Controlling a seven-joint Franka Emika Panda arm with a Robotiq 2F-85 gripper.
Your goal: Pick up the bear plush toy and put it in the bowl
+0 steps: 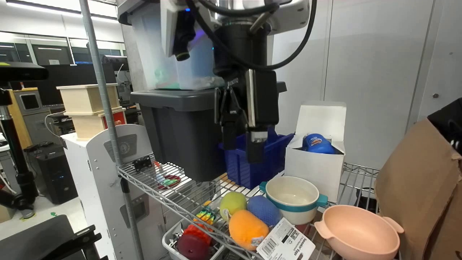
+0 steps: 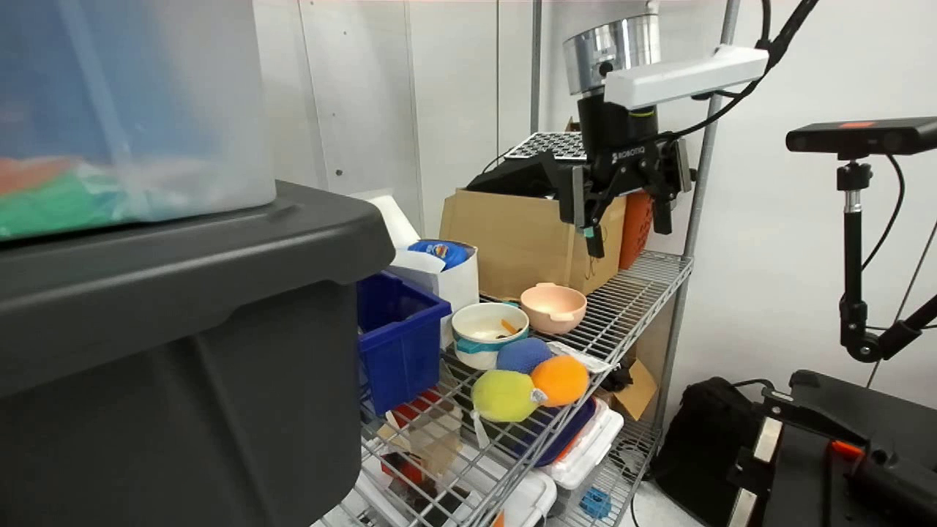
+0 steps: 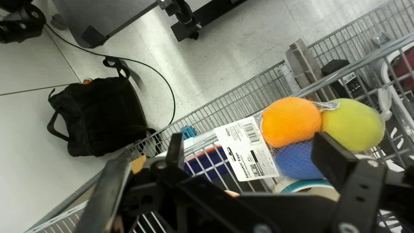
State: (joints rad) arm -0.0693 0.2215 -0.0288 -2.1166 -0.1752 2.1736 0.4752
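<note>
The bear plush toy does not show in any view; it is hidden or out of view. The wide salmon-pink bowl (image 1: 361, 229) stands on the wire shelf and also shows in an exterior view (image 2: 558, 322). It looks empty. Only a small pink sliver (image 3: 231, 193) shows in the wrist view, behind the gripper. My gripper (image 1: 241, 144) is open and hangs high above the shelf, well apart from the bowl; it also shows in an exterior view (image 2: 628, 230). In the wrist view nothing is between its spread fingers (image 3: 254, 152).
A cream-white pot with a teal band (image 1: 297, 215) stands beside the pink bowl. Netted orange (image 1: 248, 229), blue (image 1: 265, 211) and yellow-green (image 1: 232, 204) eggs lie at the shelf edge with a white card (image 1: 287, 242). A blue bin (image 2: 402, 344), white box (image 1: 314, 169) and cardboard box (image 2: 512, 234) stand behind.
</note>
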